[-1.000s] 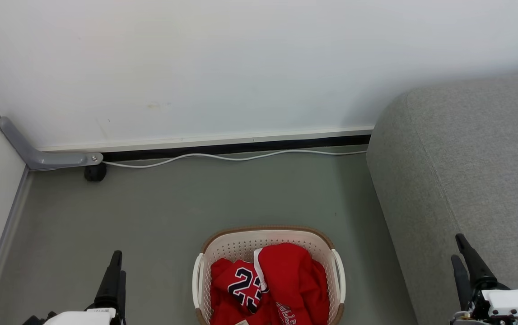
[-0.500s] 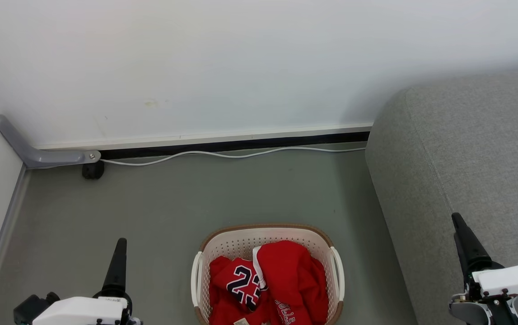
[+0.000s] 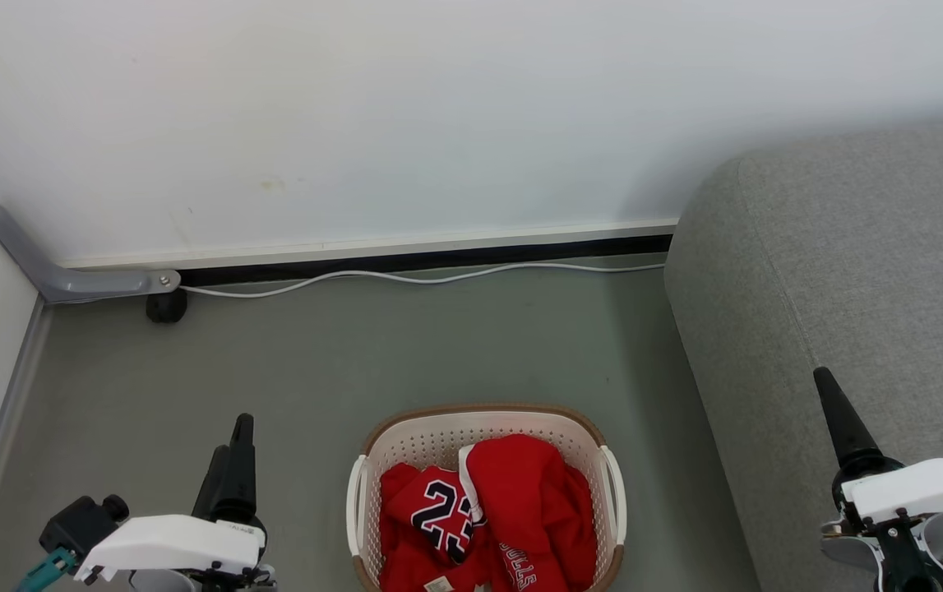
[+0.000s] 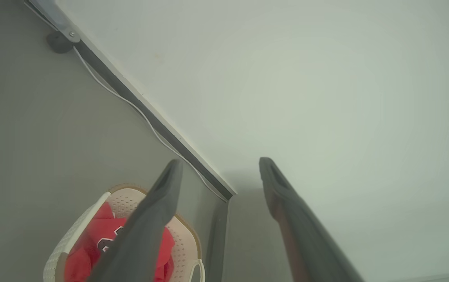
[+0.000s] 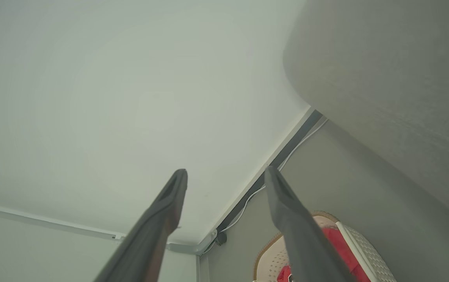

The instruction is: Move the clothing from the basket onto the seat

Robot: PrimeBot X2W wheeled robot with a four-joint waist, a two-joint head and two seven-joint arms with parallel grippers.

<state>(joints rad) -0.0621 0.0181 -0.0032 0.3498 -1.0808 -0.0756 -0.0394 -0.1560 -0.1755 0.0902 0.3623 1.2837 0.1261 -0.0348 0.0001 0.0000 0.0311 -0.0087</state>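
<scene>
Raised higher than before, left tool [image 3: 237, 432] and right tool [image 3: 825, 386], fingers apart and empty, flank the basket [image 3: 483, 409] of red clothing [image 3: 520, 485].

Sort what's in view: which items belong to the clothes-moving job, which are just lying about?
Job: soft red basketball garments with white trim; cream perforated plastic basket; large grey fabric sofa.
Lying about: thin white cable; grey metal bracket; small black round knob.

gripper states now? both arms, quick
Left gripper: open, jaws wide apart, holding nothing.
Right gripper: open, jaws wide apart, holding nothing.
</scene>
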